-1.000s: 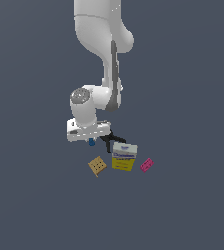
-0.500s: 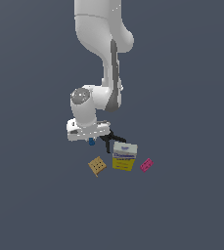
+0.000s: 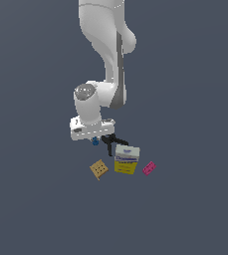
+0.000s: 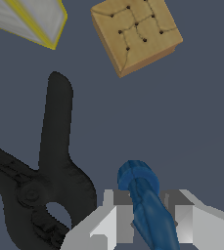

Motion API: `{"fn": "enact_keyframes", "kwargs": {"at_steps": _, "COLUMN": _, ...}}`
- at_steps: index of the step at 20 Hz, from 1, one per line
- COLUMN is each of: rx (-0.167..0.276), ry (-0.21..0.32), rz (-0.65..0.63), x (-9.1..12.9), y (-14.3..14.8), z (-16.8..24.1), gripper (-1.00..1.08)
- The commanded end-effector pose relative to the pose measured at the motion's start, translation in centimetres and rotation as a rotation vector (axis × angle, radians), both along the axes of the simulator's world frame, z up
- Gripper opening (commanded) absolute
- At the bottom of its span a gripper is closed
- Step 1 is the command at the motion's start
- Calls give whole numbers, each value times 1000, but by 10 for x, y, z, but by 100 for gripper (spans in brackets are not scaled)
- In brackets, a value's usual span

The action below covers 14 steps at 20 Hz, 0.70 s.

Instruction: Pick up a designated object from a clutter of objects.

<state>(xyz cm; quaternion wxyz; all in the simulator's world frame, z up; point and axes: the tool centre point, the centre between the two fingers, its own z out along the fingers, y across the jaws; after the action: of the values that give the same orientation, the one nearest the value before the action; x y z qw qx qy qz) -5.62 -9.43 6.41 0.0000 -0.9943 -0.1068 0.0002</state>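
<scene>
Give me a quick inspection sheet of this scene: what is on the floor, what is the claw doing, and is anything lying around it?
Surface: plain dark grey ground.
Job's thing: small blue piece sits between the gripper fingers.
Clutter: black clamp beside it; tan holed square, white-yellow-blue box and pink brick apart.
Gripper: shut on the blue piece.
Cables: nothing seen.
Surroundings: nothing seen.

A plain grey floor [image 3: 195,209] carries a black clamp [image 4: 40,185], white-yellow-blue box [image 3: 126,159], tan holed square [image 3: 99,169] and pink brick [image 3: 149,168].
</scene>
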Motion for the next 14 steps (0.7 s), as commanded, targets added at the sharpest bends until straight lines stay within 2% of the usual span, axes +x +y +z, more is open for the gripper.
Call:
{"fn": "enact_keyframes", "kwargs": {"at_steps": 1, "rx": 0, "ry": -1, "rz": 0, "x": -3, "y": 7, "z": 11, "gripper": -100}}
{"fn": "enact_keyframes", "kwargs": {"at_steps": 14, "rx": -3, "ry": 0, "rz": 0, "x": -27, "y": 62, "z": 104, "gripper": -100}}
